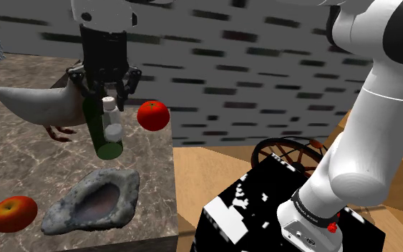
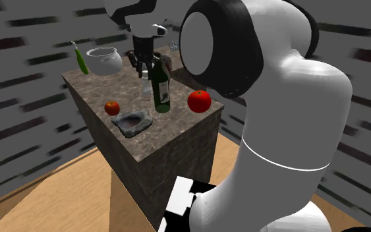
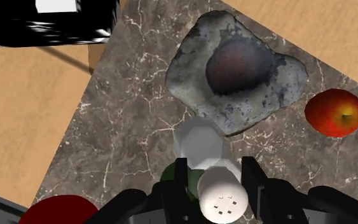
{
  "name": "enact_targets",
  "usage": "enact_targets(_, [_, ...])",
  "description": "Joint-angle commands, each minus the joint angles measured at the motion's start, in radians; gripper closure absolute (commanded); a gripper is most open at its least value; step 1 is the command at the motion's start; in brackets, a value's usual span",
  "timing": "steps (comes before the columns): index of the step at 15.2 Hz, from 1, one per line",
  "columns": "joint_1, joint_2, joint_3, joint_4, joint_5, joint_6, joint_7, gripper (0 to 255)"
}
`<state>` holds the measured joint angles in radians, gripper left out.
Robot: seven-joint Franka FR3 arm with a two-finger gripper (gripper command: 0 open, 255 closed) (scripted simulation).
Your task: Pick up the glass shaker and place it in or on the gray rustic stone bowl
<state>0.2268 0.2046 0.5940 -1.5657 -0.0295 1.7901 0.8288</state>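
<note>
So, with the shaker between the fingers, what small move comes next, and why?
Probably shift the gripper toward the stone bowl: its fingers clasp the white-capped shaker close beside the green bottle, and the bowl sits apart from them.

the dark marbled worktop [image 1: 21, 154] carried a grey stone bowl [image 1: 92, 202] with a red apple [image 1: 11, 213] just beside it. a green bottle [image 1: 105, 139] stood upright behind the bowl, a tomato near the edge, and a white pot [image 2: 105, 60] at the far end.

Green bottle [image 1: 96, 134] just beside claw [image 1: 108, 100]; stone bowl [image 1: 126, 187] open above; apple [image 1: 11, 213] near bowl rim.
</note>
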Motion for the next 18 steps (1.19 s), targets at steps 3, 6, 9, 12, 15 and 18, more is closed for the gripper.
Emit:
enact_targets(3, [0.071,0.043,0.029,0.082,-0.036,-0.042,0.099,255])
enact_targets(6, [0.135,0.087,0.048,0.156,-0.070,-0.077,0.175,255])
enact_targets(9, [0.177,0.117,0.056,0.194,-0.093,-0.089,0.222,255])
enact_targets(12, [0.169,0.110,0.055,0.144,-0.088,-0.045,0.219,255])
enact_targets(15, [0.163,0.105,0.054,0.097,-0.086,-0.002,0.216,255])
enact_targets(18, [0.158,0.103,0.053,0.054,-0.085,0.039,0.215,255])
